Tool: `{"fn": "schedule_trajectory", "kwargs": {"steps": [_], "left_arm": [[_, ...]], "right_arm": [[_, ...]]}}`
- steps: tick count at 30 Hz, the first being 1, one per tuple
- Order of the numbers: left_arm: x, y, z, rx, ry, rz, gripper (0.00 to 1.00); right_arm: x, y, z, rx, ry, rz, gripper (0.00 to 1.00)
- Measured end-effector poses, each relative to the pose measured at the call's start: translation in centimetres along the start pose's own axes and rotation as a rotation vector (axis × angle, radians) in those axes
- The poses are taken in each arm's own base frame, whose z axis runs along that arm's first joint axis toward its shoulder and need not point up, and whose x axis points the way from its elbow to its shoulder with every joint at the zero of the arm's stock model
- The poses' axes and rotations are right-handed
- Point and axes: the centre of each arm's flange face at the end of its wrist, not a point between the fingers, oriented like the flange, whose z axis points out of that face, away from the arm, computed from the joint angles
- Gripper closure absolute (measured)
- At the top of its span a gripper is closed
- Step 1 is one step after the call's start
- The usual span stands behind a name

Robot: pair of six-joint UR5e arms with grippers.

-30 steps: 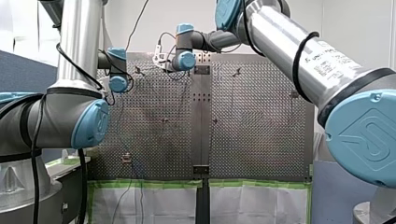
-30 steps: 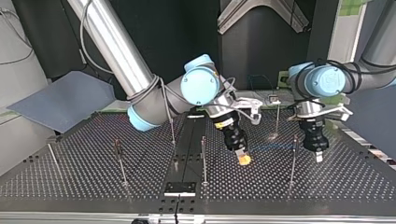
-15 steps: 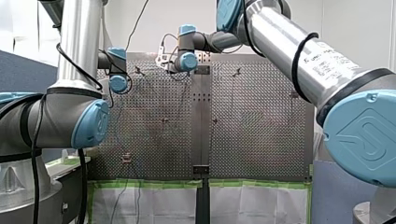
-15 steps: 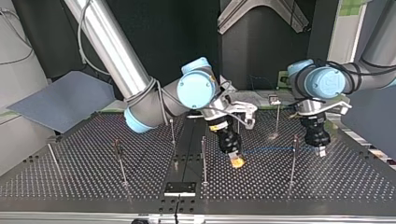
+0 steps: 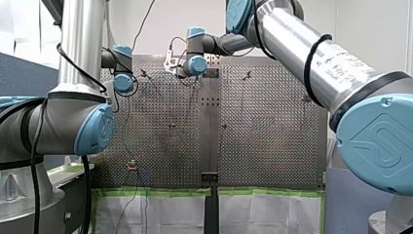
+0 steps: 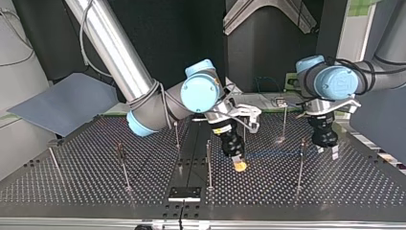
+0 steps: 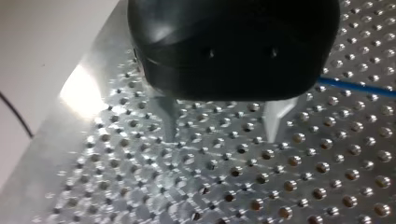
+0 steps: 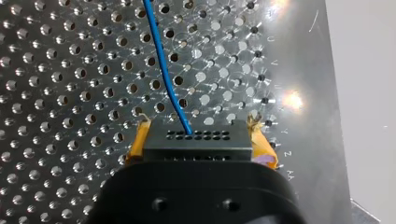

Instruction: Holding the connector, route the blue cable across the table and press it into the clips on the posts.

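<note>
The perforated table (image 6: 95, 182) is seen set with thin posts (image 6: 300, 165). My right gripper (image 8: 198, 127) is found clenched on the black connector (image 8: 219, 142) between its yellow pads (image 8: 139, 140), low over the table's middle. My left gripper (image 7: 222, 133) is found released, metal fingers (image 7: 170, 116) apart, at three o'clock of it in the top view. The blue cable (image 8: 163, 70) is led from the connector toward three o'clock in that view, up to the post nearest my left gripper.

the cable (image 8: 162, 70) is showing blue against the silvery, hole-dotted table (image 8: 60, 93). the connector (image 8: 198, 140) is looking black, the pads (image 8: 138, 140) yellow.
</note>
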Motion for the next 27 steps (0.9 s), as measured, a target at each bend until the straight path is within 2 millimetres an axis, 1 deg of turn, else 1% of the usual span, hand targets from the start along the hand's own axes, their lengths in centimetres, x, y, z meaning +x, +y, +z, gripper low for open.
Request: {"fn": "schedule_trajectory", "kwargs": {"steps": [5, 8, 11, 15, 21, 24, 27], "left_arm": [[-0.7, 0.0, -1.1, -0.018, 0.02, -0.001, 0.0], [-0.9, -0.1, -2.2, -0.022, 0.041, -0.004, 0.0], [-1.0, -0.3, -3.4, -0.014, 0.065, -0.011, 0.0], [-0.9, -0.6, -5.6, 0.01, 0.115, -0.028, 0.0], [-0.7, -0.3, -8.5, 0.011, 0.173, -0.041, 0.0], [-1.1, -0.5, -9.7, 0.013, 0.187, -0.04, 0.0], [-1.8, -0.8, -10.4, 0.02, 0.188, -0.037, 0.0]], "right_arm": [[-0.4, 0.4, 0.0, -0.006, -0.009, -0.001, 1.0], [-0.5, 0.4, 0.0, -0.007, -0.011, -0.002, 1.0], [-0.6, 0.4, 0.0, -0.007, -0.013, -0.001, 1.0], [-0.6, 0.5, 0.0, -0.007, -0.013, 0.0, 1.0], [-0.7, 0.5, 0.0, -0.008, -0.016, 0.0, 1.0], [-0.8, 0.5, 0.0, -0.008, -0.017, 0.0, 1.0], [-0.8, 0.5, 0.0, -0.008, -0.017, 0.0, 1.0]]}}
